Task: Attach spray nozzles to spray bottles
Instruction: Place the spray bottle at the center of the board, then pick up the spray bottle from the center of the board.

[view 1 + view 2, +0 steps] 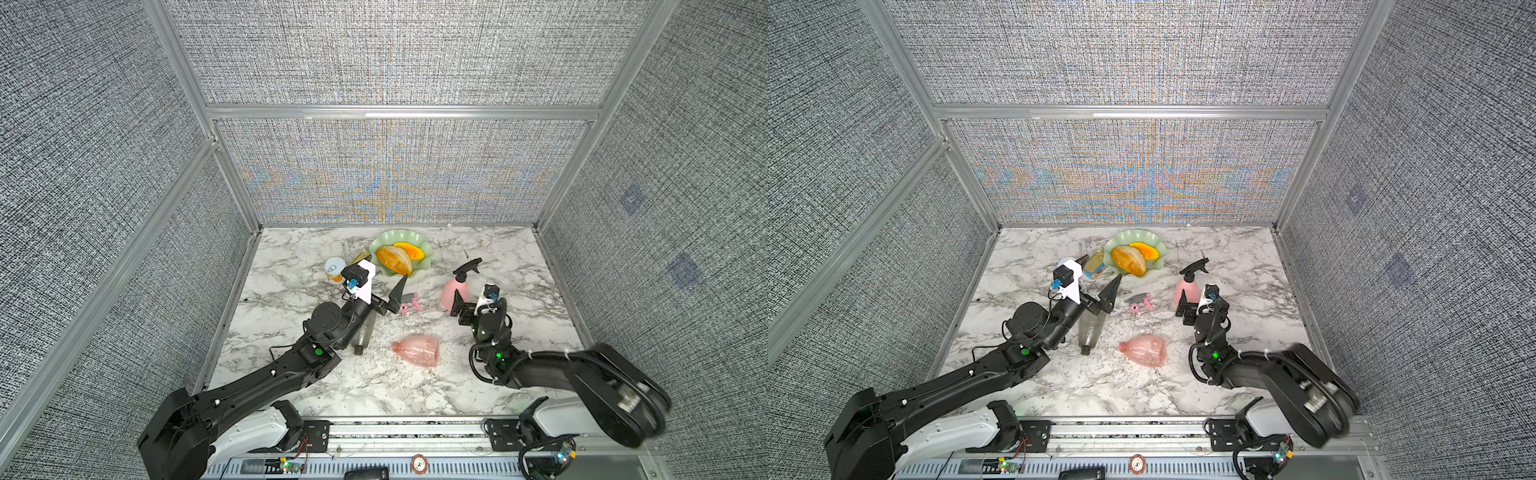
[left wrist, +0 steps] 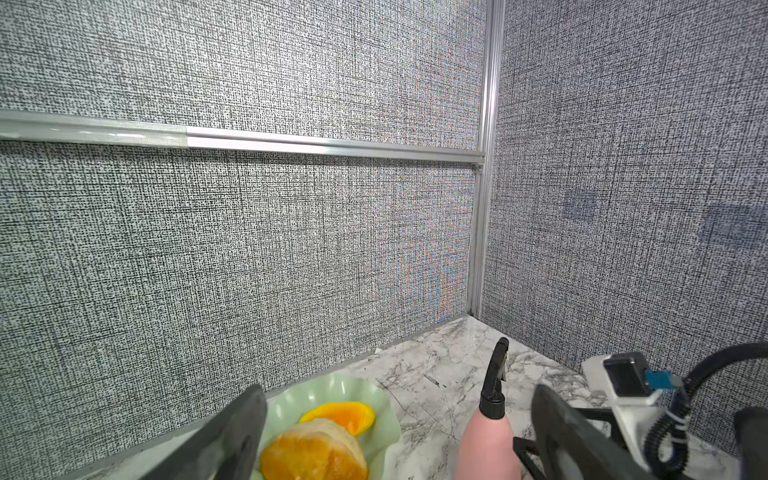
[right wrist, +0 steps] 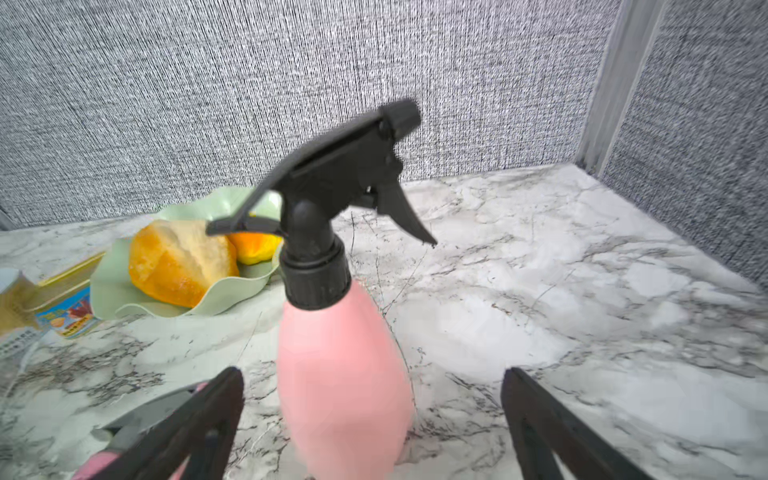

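Right gripper (image 3: 372,372) splayed, pastel pink bottle (image 3: 340,353) upright between its jaws

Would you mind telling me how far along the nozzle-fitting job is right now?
Done: the pink bottle stands upright with the black nozzle on its neck. In hand: nothing; the right tool is open around that bottle, not touching it; the left tool is open and empty. Left: the clear pink bottle and the grey bottle lie bare-necked, the grey-and-pink nozzle loose beside the left tool.
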Robot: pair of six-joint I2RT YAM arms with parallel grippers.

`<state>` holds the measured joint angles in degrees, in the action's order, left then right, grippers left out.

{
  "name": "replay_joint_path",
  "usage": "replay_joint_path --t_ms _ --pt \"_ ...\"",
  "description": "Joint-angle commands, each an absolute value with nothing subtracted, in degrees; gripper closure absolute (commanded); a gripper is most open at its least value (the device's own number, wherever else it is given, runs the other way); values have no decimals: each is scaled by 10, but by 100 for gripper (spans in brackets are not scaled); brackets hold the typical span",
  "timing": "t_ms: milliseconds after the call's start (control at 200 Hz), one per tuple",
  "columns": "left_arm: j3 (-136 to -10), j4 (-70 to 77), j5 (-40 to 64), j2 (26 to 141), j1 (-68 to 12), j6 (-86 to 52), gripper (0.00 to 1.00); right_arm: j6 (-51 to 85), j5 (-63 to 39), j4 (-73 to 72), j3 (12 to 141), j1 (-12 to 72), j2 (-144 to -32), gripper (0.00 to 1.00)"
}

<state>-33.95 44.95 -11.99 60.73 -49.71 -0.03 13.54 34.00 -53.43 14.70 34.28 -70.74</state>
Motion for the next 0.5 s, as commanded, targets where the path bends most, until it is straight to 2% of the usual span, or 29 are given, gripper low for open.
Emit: replay_joint_path --t_ms 0,140,245,330,495 --pt "-346 459 -150 599 -497 -4 1 144 326 -328 171 351 -610 2" --pt "-351 450 -224 589 -497 -14 1 153 304 -37 283 382 -501 9" --pt "-356 441 -298 582 -497 -19 1 162 267 151 392 415 -486 13" --pt "-359 436 -368 578 -497 -23 1 165 247 288 505 458 -531 14" --pt "-361 430 -465 571 -497 -24 1 175 222 571 766 553 -740 14"
